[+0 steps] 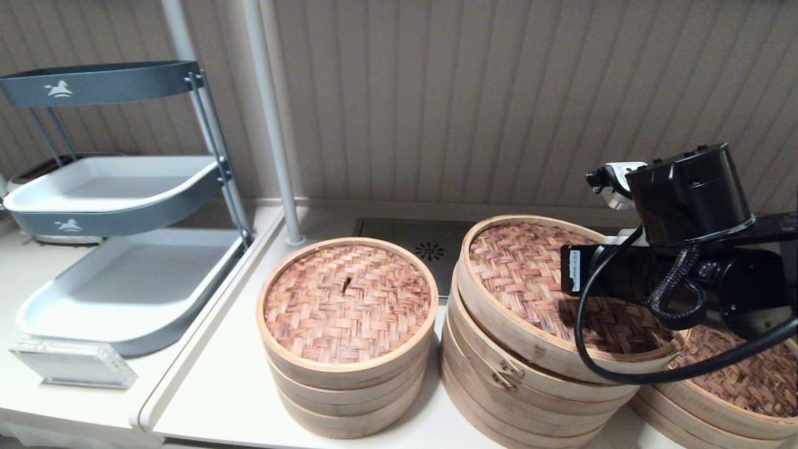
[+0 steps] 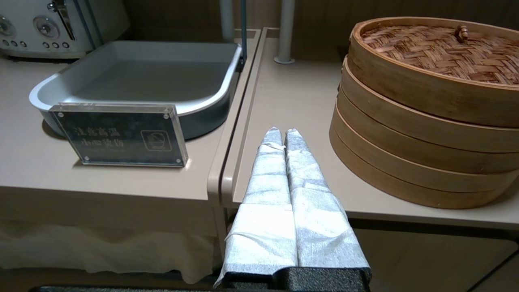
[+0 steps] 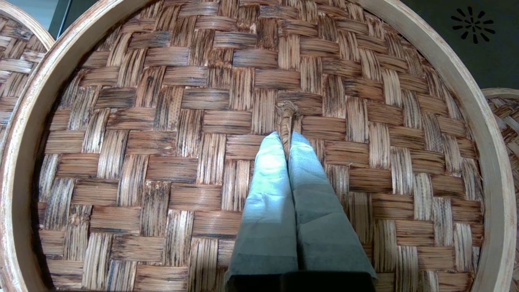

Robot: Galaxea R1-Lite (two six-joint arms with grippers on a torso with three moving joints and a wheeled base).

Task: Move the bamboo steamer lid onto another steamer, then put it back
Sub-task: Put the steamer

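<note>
Right hand (image 3: 287,140): cloth-wrapped fingers pinched on the small centre knot (image 3: 286,117) of the large round reddish-brown woven bamboo steamer lid (image 1: 548,293).
Lid position: seen tilted, far edge higher, over the taller wide pale bamboo stack with metal clasp (image 1: 508,380); near edge appears to rest on it.
Grip risk: the thin knot is judged a weak hold; the wide lid may swing or slip out.
Snag risk: the low edge may drag on the stack rim and shift the tiers.
Destination: taller wide pale bamboo stack with metal clasp, right under the lid; misalignment is likely there.
Neighbour: narrower three-tier bamboo stack (image 1: 347,337), near.
Left hand (image 2: 279,134): fingers pressed together, empty, parked at the worktop (image 2: 308,97) edge.
</note>
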